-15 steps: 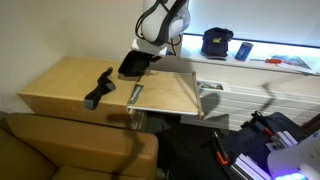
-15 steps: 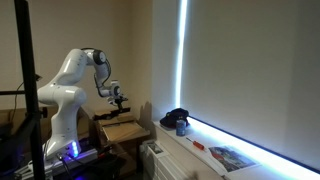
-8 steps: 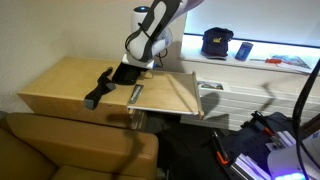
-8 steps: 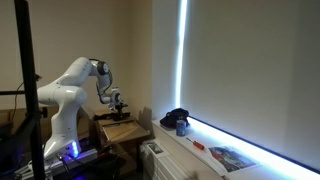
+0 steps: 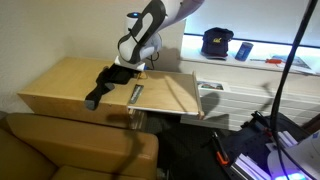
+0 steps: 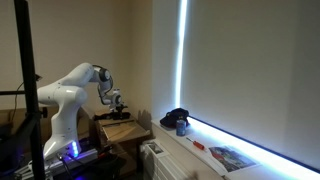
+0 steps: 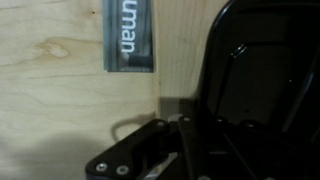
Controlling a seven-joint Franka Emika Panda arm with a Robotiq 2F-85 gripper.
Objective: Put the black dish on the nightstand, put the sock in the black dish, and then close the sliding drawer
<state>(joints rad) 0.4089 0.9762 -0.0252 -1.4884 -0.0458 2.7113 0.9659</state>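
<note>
In an exterior view my gripper (image 5: pixel 133 66) is opening to let go of the black dish (image 5: pixel 122 73) low over the right part of the nightstand (image 5: pixel 55 85). The dark sock (image 5: pixel 98 88) lies bent on the nightstand just left of the dish. The sliding drawer (image 5: pixel 168 95) stands pulled out to the right. In the wrist view the dish (image 7: pixel 265 70) fills the right side over tan wood, with my gripper (image 7: pixel 185 135) dark at the bottom. The arm and gripper (image 6: pixel 119 101) also show small in an exterior view.
A brown padded seat (image 5: pixel 70 150) is in front of the nightstand. A white radiator-like unit (image 5: pixel 250 95) stands right of the drawer, with a dark cap (image 5: pixel 217 42) on the sill above. A grey strip with white letters (image 7: pixel 130 35) lies on the wood.
My gripper has moved left and down with the black dish, from above the drawer's back edge to low over the nightstand top beside the sock.
</note>
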